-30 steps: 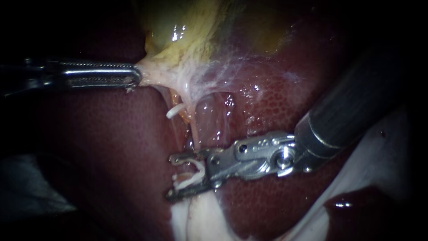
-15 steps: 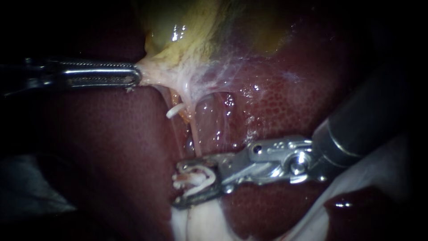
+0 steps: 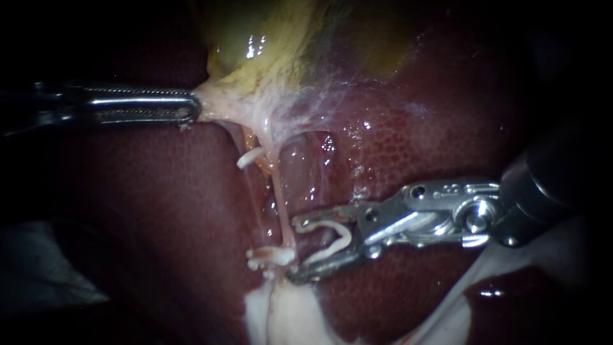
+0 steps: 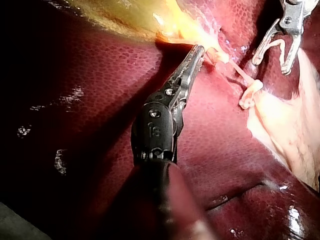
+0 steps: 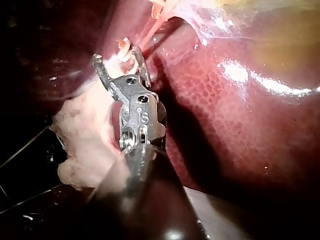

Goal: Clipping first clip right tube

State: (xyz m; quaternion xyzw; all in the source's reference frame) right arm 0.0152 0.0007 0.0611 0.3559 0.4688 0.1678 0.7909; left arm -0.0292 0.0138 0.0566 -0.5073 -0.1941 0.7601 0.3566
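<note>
Clamped in the pincer of the slender steel left instrument [image 3: 193, 105]: pale tissue at the neck of the yellowish gallbladder [image 3: 268, 45]. Pincer of the silver right instrument [image 3: 295, 250] parted, with a bent white clip [image 3: 338, 235] seated inside touching both halves, just beside the thin pink right tube [image 3: 279, 211]; lower, on the left tube's stump, a closed white clip [image 3: 271, 257], over dark red liver [image 3: 159, 211]

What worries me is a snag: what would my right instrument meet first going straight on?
Probably the right tube, just above the white clip on the left tube's stump; the right instrument stands close to it, though depth is unclear.
</note>
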